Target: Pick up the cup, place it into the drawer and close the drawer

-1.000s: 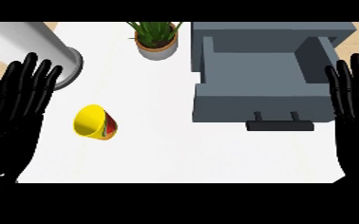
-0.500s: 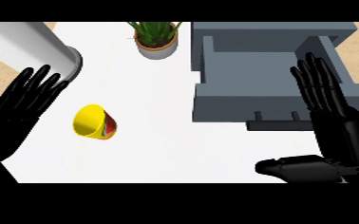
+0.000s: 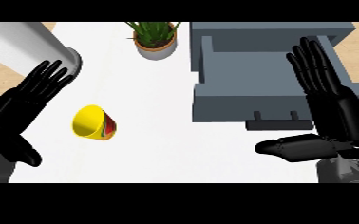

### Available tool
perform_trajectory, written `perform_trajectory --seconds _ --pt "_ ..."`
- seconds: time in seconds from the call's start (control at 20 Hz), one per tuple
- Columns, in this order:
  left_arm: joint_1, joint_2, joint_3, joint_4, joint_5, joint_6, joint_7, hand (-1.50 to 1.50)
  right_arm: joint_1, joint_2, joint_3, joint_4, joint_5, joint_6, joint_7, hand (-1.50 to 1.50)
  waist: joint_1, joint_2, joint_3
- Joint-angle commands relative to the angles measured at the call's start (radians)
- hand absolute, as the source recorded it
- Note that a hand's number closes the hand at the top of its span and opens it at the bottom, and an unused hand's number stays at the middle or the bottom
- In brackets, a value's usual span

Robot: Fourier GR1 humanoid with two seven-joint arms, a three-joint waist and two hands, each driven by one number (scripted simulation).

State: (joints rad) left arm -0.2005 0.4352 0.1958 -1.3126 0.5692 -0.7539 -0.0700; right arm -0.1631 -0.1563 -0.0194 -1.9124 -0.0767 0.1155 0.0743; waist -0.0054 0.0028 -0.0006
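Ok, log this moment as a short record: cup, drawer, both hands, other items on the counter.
cup: yellow cup standing upright on the white counter, opening upward, untouched
drawer: grey drawer pulled open, nothing visible inside, dark handle at its front
left robot hand: left robot hand open, fingers straight, left of the cup, apart from it
right robot hand: right robot hand open, over the drawer's right side, thumb below the handle
other items: potted plant behind the cup; grey cylinder at upper left
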Motion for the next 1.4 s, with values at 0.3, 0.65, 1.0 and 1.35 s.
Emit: perform_trajectory --seconds 0.3,0.65,1.0,1.35 --pt "-0.116 -0.034 0.002 0.432 -0.385 -0.037 -0.361 -1.5 -0.043 0.011 -0.004 -0.024 0.019 -0.01 0.028 -1.5 -0.006 0.0 -0.001" --pt "-0.134 0.009 -0.045 0.685 -0.564 -0.01 -0.66 -1.5 -0.062 0.011 -0.015 0.026 0.018 0.001 0.014 -1.5 -0.007 0.002 -0.001" --pt "-0.21 -0.032 -0.086 0.898 -0.647 0.109 -0.801 -1.5 -0.096 -0.038 -0.082 0.067 -0.037 0.047 0.011 -1.5 -0.017 0.006 -0.002" --pt "-0.22 -0.047 -0.106 0.992 -0.675 0.155 -0.903 -1.5 -0.054 0.007 -0.019 0.014 0.007 0.025 0.01 -1.5 -0.026 0.009 -0.004"
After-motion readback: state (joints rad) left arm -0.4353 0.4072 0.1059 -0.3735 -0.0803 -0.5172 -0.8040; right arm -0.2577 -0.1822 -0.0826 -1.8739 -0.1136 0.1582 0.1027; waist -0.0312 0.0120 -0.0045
